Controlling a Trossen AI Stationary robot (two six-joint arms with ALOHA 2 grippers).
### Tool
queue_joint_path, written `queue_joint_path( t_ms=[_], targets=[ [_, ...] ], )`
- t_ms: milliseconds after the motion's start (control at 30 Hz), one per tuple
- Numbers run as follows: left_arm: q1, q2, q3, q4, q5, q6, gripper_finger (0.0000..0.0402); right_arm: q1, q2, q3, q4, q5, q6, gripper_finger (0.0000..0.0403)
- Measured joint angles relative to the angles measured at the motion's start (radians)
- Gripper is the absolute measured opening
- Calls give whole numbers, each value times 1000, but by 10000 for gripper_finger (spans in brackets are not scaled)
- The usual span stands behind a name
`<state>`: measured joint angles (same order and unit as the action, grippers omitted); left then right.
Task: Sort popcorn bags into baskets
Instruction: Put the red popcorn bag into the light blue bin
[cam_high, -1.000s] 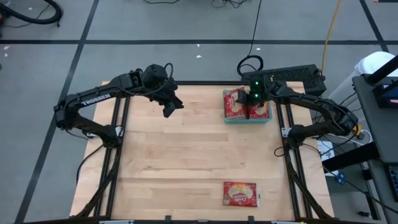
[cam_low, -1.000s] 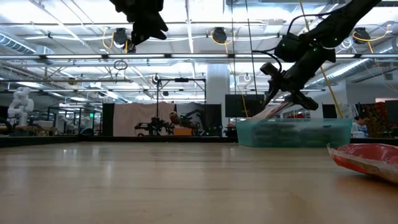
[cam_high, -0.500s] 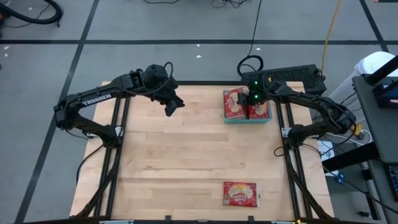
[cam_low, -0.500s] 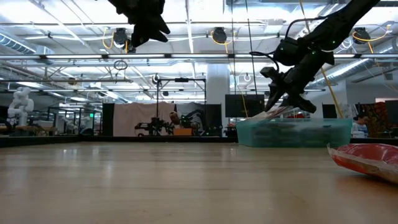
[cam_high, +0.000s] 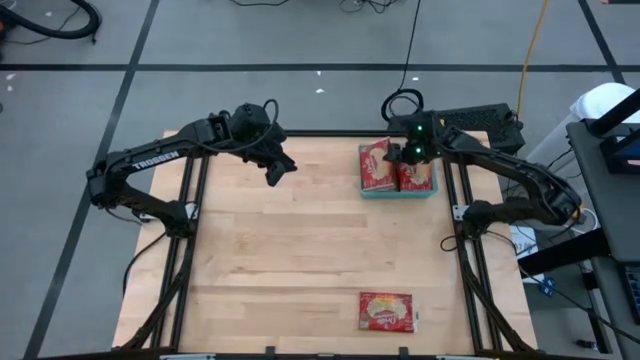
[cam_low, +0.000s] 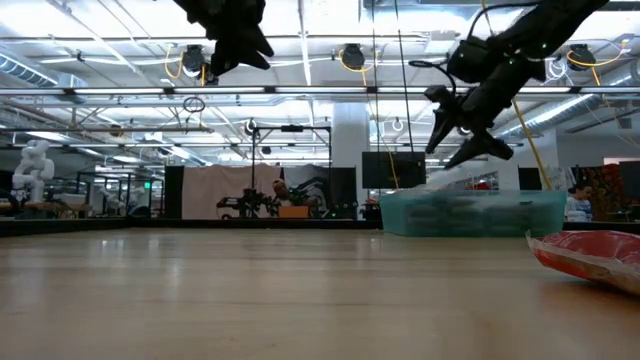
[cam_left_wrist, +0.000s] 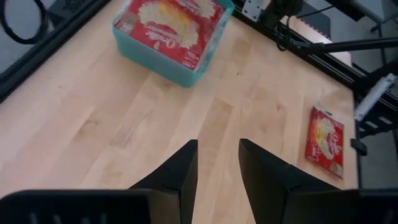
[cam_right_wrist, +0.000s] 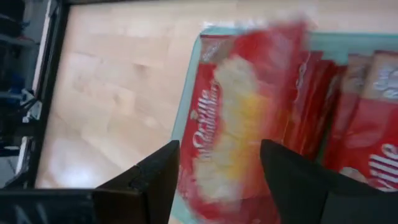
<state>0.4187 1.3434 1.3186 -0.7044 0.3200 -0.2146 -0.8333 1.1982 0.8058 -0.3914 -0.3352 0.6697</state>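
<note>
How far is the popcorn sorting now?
Done: several popcorn bags lie in the teal basket. In hand: nothing; the right pincer hangs open above the basket, and the left pincer waits empty. Left: one bag at the table's near edge.

A large robotics lab: exposed ceiling pipes (cam_low: 300, 92), a white humanoid robot (cam_low: 30, 165) and other rigs stand beyond the wooden surface (cam_high: 300, 250).

Glossy red popcorn bags (cam_high: 387, 311), teal plastic basket (cam_high: 397, 192), pale matt wooden table (cam_high: 300, 250).
</note>
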Motion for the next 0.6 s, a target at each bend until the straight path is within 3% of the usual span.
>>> queue_joint_path(
  t_ms=[333, 600],
  targets=[
    [24, 0, 0, 1, -17, 6, 120, 0, -30, 78, -71, 99, -25, 194],
    [43, 13, 0, 2, -17, 25, 120, 29, 88, 77, -46, 149, -22, 97]
  ],
)
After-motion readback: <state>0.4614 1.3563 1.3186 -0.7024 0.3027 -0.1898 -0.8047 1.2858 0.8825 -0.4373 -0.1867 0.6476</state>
